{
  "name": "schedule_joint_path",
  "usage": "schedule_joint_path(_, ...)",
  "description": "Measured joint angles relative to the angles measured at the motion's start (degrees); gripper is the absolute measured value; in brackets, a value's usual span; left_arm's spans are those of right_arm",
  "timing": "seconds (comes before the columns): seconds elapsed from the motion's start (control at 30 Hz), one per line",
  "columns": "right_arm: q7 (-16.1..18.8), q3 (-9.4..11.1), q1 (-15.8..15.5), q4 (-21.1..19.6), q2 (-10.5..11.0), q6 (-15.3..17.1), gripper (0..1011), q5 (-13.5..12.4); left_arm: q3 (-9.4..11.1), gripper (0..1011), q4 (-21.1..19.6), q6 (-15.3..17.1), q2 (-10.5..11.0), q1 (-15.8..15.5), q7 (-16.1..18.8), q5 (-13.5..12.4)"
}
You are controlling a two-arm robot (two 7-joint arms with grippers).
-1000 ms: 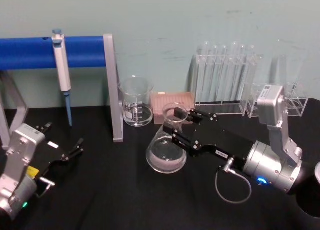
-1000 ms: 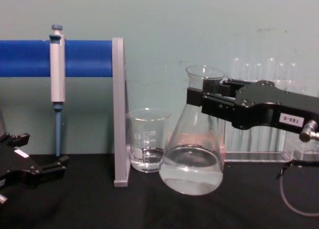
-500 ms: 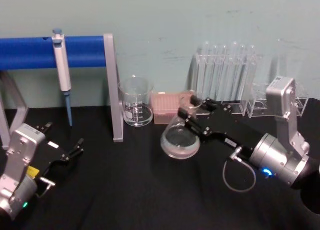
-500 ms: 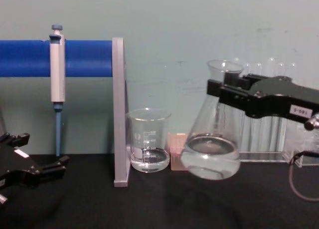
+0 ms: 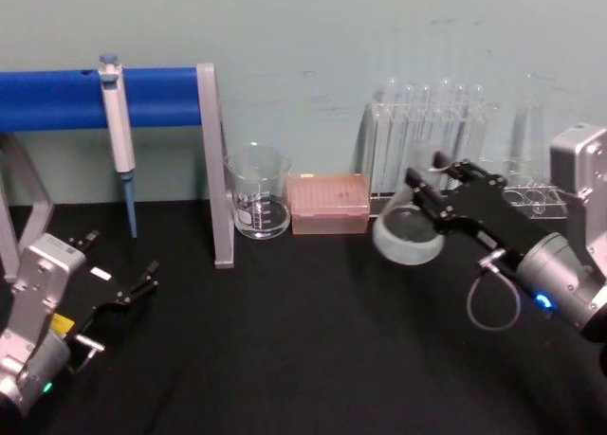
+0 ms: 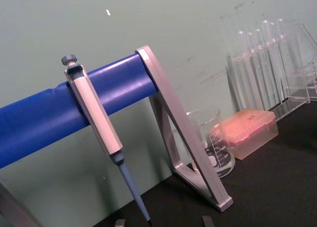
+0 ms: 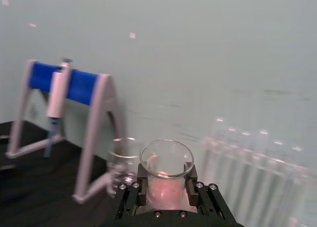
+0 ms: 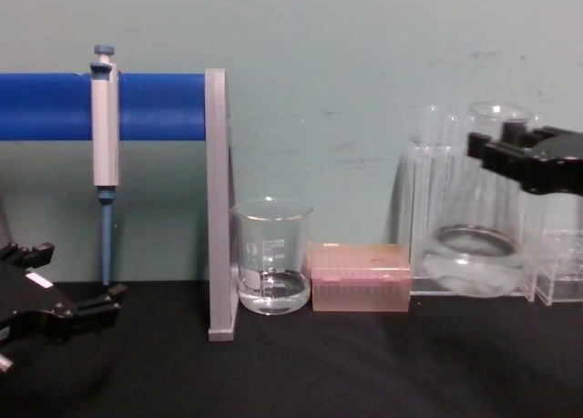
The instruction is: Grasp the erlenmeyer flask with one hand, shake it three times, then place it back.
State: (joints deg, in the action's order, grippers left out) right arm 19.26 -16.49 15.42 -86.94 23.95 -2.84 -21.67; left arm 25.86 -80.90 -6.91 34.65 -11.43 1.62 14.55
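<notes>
Head view, centre of the table (image 5: 303, 359) as dial hub.

- **10 o'clock:** a bar (image 5: 57, 99) on a stand (image 5: 211, 160), with a pipette (image 5: 116, 122) hung on it, tip down.
- **11 o'clock:** a beaker (image 5: 258, 203), just right of the stand's post.
- **12 o'clock:** a box (image 5: 327, 203), just beside the beaker.
- **1 o'clock:** a tube rack (image 5: 427, 146), against the wall.
- **2 o'clock:** the flask (image 5: 408, 234), before the rack, its neck between the fingers of the right gripper (image 5: 429, 181).
- **8 o'clock:** the left gripper (image 5: 123, 255), well apart from the glassware.
</notes>
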Motion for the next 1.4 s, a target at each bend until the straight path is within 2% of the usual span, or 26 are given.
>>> schedule_joint_path(0.33, -5.2, 4.3, -0.9, 1.0, -0.9, 1.3, 453, 2.7, 0.0, 1001, 0.0, 0.0, 0.0, 0.0, 0.0, 0.0)
schedule_joint_path(0.67, -6.1, 6.3, -1.0, 1.7, -1.9, 1.6, 453, 4.2, 0.0, 1001, 0.0, 0.0, 0.0, 0.0, 0.0, 0.0)
schedule_joint_path(1.07, -2.6, 6.2, -0.8, 1.8, -3.1, 1.8, 453, 4.7, 0.0, 1001, 0.0, 0.0, 0.0, 0.0, 0.0, 0.0)
schedule_joint_path(1.4, 2.1, 3.7, -0.4, 0.7, -3.2, 1.7, 453, 3.9, 0.0, 1001, 0.0, 0.0, 0.0, 0.0, 0.0, 0.0)
